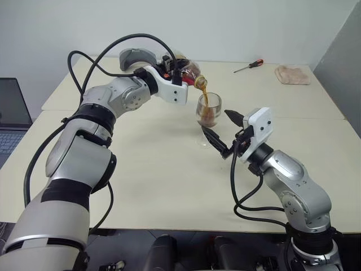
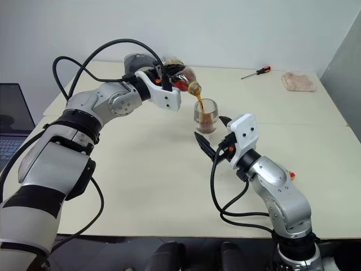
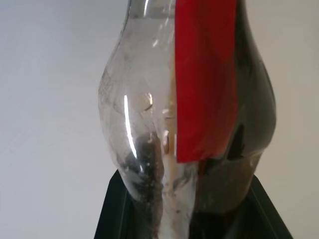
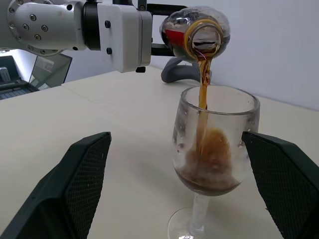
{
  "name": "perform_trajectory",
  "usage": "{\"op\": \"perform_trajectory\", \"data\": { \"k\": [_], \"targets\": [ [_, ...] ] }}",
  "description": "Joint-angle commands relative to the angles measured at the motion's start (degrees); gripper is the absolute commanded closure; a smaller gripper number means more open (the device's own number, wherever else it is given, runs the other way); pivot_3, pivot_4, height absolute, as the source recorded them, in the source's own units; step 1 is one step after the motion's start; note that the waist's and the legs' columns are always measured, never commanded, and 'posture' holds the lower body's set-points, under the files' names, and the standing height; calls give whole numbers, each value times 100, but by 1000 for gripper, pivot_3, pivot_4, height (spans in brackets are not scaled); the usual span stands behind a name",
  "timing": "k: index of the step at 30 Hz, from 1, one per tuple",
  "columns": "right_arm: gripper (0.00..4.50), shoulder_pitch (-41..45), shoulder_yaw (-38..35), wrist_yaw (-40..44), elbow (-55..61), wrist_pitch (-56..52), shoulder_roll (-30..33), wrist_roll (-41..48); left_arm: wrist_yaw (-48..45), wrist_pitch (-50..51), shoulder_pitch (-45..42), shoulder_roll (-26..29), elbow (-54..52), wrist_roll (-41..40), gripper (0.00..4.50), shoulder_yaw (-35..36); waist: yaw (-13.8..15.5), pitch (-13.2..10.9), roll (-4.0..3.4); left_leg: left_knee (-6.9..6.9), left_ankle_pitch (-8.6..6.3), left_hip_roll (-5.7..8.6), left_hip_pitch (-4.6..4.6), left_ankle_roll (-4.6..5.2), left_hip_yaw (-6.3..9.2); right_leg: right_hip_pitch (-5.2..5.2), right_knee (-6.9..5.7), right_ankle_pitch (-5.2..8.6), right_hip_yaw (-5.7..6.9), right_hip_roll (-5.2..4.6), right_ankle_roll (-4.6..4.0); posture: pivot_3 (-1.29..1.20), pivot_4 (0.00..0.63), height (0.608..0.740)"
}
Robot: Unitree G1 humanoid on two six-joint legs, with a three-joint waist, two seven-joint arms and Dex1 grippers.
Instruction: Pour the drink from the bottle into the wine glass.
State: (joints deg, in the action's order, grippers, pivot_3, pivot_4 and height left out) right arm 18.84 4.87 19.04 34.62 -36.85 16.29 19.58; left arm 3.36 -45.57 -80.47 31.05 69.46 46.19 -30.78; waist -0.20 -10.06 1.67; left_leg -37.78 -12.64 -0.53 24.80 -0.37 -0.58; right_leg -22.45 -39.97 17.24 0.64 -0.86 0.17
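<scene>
My left gripper (image 1: 176,69) is shut on the bottle (image 1: 189,70), which it holds tipped over with the open mouth pointing down. The bottle's red label (image 3: 204,79) faces the left wrist view. A thin stream of the dark brown drink (image 4: 203,89) runs from the mouth into the wine glass (image 1: 208,110), which stands upright on the table. Foamy drink fills the lower part of its bowl (image 4: 212,164). My right gripper (image 1: 219,125) is open, one finger on each side of the glass and neither touching it.
A red-handled screwdriver (image 1: 249,66) and a crumpled cloth (image 1: 292,74) lie at the far right of the beige table (image 1: 152,180). A grey stand-like object (image 1: 135,56) sits behind the bottle. A laptop (image 1: 11,113) stands off the table's left side.
</scene>
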Motion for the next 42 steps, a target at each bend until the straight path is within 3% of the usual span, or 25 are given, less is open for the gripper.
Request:
{"op": "perform_trajectory", "data": {
  "k": [1, 42],
  "targets": [
    [0, 4, 12, 43, 124, 120, 20, 13, 154, 10, -285, 48, -46, -30, 3604, 40, 0, 0, 0, 0, 0, 0, 0, 0, 0, 0, 0, 0, 0, 0, 0, 0, 150, 740],
    [0, -16, 76, 17, 185, -4, 25, -17, 202, 107, -447, -51, 74, -38, 3636, -30, -1, 0, 0, -3, 0, 0, 0, 0, 0, 0, -1, 0, 0, 0, 0, 0, 150, 740]
  ]
}}
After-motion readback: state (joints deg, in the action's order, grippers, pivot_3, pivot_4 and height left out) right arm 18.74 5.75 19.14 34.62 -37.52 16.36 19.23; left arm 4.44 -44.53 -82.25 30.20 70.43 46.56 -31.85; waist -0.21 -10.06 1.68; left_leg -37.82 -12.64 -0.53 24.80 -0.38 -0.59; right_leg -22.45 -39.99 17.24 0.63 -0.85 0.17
